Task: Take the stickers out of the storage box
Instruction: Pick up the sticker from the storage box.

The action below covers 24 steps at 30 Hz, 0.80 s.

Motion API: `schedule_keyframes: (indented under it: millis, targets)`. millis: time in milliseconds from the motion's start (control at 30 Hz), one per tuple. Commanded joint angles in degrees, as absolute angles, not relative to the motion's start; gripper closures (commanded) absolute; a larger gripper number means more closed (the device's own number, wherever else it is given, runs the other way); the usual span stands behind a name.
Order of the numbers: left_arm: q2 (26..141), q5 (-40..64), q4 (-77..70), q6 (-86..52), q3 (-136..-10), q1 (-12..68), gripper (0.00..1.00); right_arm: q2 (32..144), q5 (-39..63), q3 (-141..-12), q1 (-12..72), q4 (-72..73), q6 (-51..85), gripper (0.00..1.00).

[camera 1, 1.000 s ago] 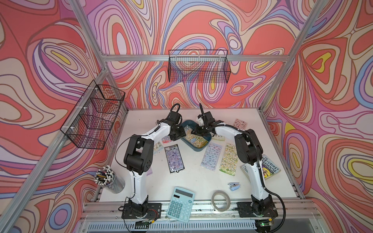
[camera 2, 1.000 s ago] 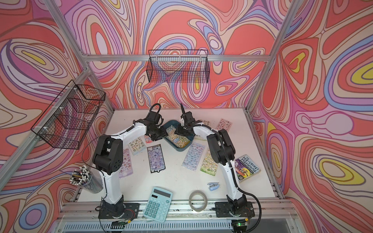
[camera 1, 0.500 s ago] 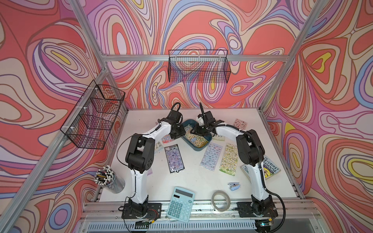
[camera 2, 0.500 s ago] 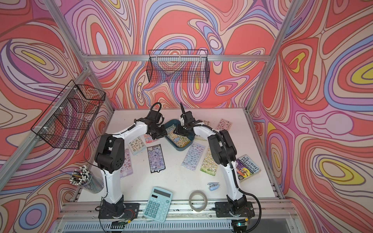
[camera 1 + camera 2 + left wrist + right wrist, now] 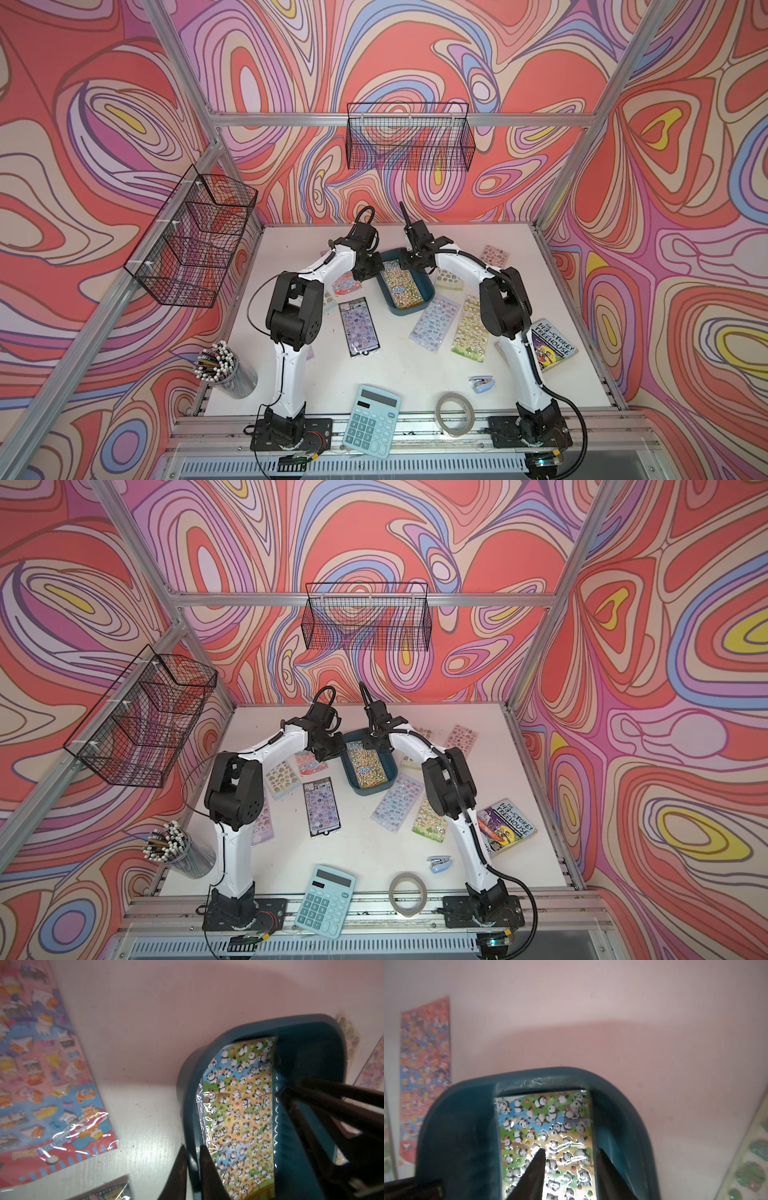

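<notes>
In both top views: storage box (image 5: 406,311) sits at 12 o'clock from table centre, panda sticker sheet (image 5: 401,283) inside.
Left wrist: left gripper (image 5: 193,1148) just clamped onto the box wall, so the box is anchored.
Right wrist: right gripper (image 5: 571,1150) has spread and is over the sheet. Pinch is probably next.

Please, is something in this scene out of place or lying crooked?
The calculator and the tape roll hang over the front edge of the table onto the metal rail. The storage box lies askew to the table edges; the left gripper has its jaws closed on one wall.
</notes>
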State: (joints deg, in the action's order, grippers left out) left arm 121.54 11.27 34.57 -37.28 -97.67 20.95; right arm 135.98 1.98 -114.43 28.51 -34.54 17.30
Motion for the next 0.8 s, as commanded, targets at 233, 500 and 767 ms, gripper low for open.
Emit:
schedule_keyframes:
  millis: [233,500,767]
  targets:
    - [124.6,9.7,38.4,-36.1,-102.4,19.0,0.87,138.7,4.0,-114.6,28.8,-37.1,17.8,0.59]
    - [124.9,10.5,38.1,-36.2,-102.1,19.1,0.87,136.8,7.3,-110.9,28.9,-34.3,22.6,0.54]
    - [124.6,10.5,37.7,-36.2,-101.5,19.0,0.87,136.3,4.0,-110.6,29.0,-34.7,22.0,0.46]
